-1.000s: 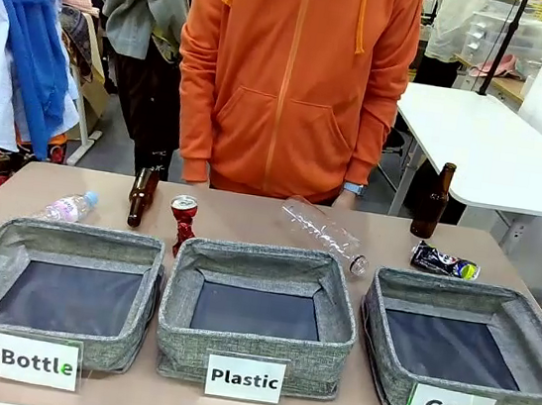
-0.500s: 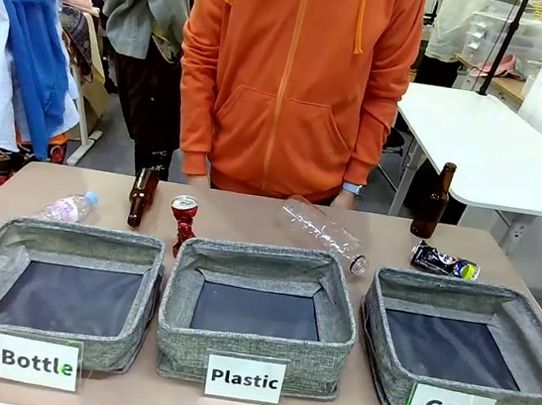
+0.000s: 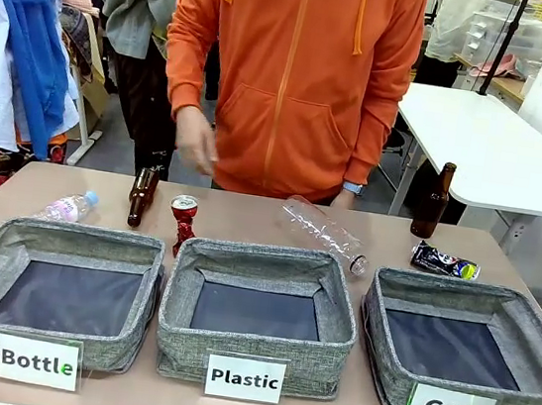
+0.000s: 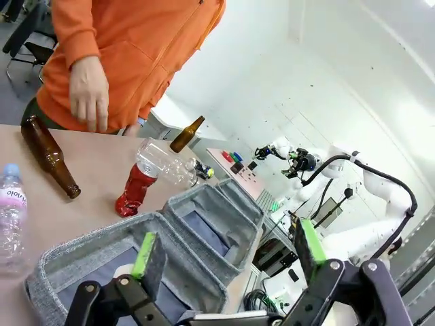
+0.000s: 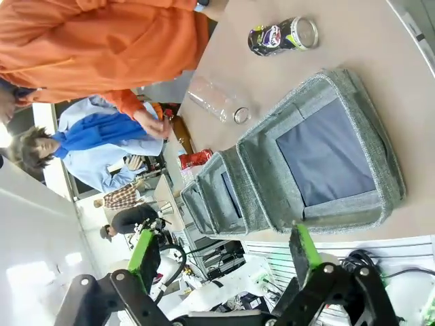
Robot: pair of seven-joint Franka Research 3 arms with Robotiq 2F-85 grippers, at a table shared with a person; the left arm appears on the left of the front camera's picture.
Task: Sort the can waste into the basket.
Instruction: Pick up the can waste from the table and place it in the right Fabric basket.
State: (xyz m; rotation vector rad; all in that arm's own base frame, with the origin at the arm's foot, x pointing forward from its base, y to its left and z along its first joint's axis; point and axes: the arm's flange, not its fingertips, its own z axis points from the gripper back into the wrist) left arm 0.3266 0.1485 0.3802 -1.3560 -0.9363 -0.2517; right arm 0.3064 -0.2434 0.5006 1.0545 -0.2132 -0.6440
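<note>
Jaws of both arms spread, "Bottle" basket (image 3: pixel 67 234), "Plastic" basket (image 3: pixel 252 345), "Can" basket (image 3: pixel 460 287), red can (image 3: pixel 183 219), dark can (image 3: pixel 443 262).

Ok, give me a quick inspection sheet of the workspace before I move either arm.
Surface: brown table, with three grey baskets in a row on the near side.
Job's things: red can stands behind the gap between the Bottle basket and the Plastic basket. Dark can lies behind the Can basket, which holds nothing.
Clutter: brown bottle beside the red can; second brown bottle upright at the far right; small clear bottle; large clear bottle at the Plastic basket's far corner.
Grippers: left gripper and right gripper are open and hold nothing.
Cables: nothing seen on the table.
Surroundings: person in an orange hoodie at the far side, hand above the table; white table behind.
</note>
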